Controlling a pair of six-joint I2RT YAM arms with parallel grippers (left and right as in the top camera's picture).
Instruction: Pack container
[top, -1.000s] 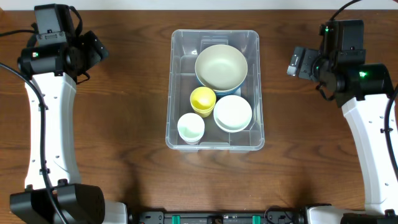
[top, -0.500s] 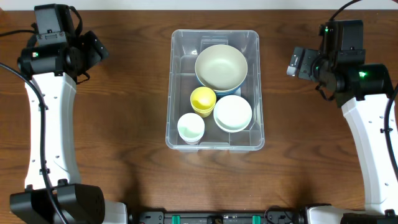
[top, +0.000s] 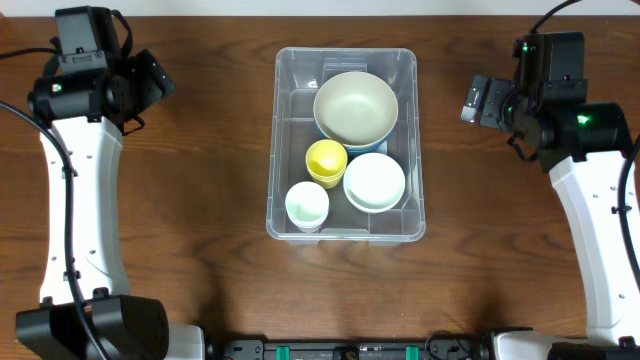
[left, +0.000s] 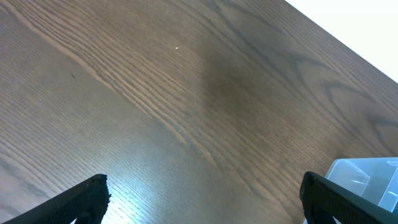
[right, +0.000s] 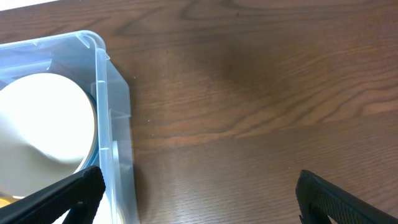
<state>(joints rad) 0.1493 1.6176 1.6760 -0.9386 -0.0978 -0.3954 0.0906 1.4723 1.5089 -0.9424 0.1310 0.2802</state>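
No visible change in the overhead view across the last second: no shift of the left arm (top: 75, 180), the right arm (top: 590, 210), the container (top: 290, 120) or the bowls (top: 355, 108) inside it. No earlier wrist views for comparison.

Wooden table (top: 200, 200), dark brown. Mid-table, far edge to front edge: large cream bowl (top: 355, 106); yellow cup (top: 326, 159); white bowl (top: 374, 181); pale cup (top: 307, 204).

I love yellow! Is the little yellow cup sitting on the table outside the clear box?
No, the yellow cup sits inside the container, right beside the white bowl.
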